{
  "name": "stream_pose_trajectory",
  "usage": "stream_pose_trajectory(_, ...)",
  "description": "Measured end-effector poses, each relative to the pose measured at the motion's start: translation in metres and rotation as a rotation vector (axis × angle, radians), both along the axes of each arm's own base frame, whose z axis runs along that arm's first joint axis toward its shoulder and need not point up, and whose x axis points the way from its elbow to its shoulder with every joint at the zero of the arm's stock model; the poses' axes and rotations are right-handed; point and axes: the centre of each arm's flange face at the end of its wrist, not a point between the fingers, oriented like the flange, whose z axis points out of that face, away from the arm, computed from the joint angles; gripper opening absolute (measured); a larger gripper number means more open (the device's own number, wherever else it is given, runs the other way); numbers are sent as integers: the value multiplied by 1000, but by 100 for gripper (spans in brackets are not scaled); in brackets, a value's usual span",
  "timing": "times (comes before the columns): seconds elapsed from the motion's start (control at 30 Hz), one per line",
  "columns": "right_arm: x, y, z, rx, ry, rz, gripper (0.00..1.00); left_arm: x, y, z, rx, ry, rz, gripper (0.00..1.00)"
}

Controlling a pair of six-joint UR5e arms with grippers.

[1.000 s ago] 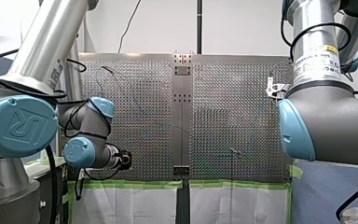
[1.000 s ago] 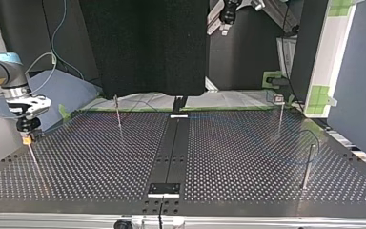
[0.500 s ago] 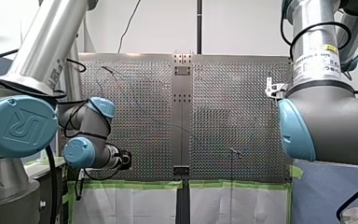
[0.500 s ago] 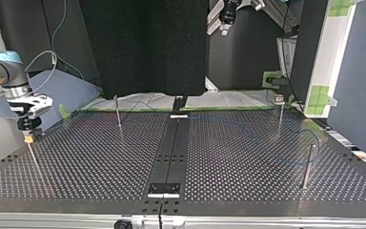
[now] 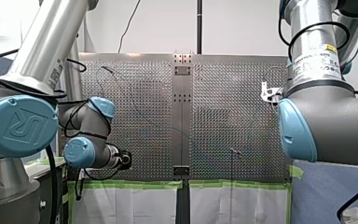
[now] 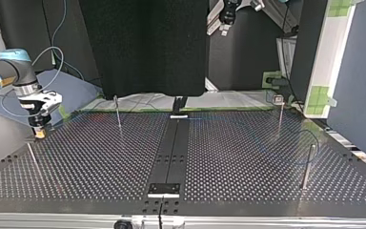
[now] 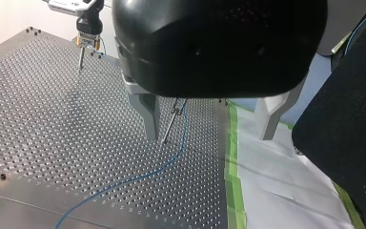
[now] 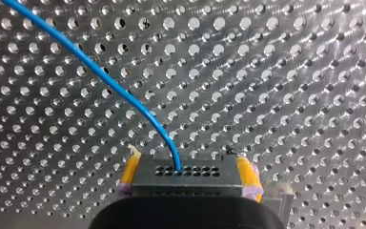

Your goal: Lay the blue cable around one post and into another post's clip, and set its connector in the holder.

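Note:
My right gripper has its yellow pads shut on a black connector. The blue cable runs out of it and away over the perforated plate. At the top view's left this gripper hangs just above the plate, behind a thin post. My left gripper stands open above the plate's edge. A clip post and a stretch of the blue cable lie between its metal fingers. It hangs high at the top view's back.
More thin posts stand on the plate. A dark strip runs down the plate's middle with a small bracket at its near end. Green tape and white sheeting border the plate.
My right gripper has moved toward the top view's right and back, away from the thin post at the left, carrying the connector. My left arm has not moved.

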Motion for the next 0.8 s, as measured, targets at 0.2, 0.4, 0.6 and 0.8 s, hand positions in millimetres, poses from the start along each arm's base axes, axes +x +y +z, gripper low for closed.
stream_pose_trajectory(0.2,7,3,-2,7,10,10,2,0,0,0,0,0,0,100)
stream_pose_trajectory(0.4,17,12,-11,21,33,12,2,0,0,0,0,0,0,100)
stream_pose_trajectory(0.6,21,23,-9,20,56,-8,2,0,0,0,0,0,0,100)
stream_pose_trajectory(0.8,20,32,15,-23,16,-18,2,0,0,0,0,0,0,100)
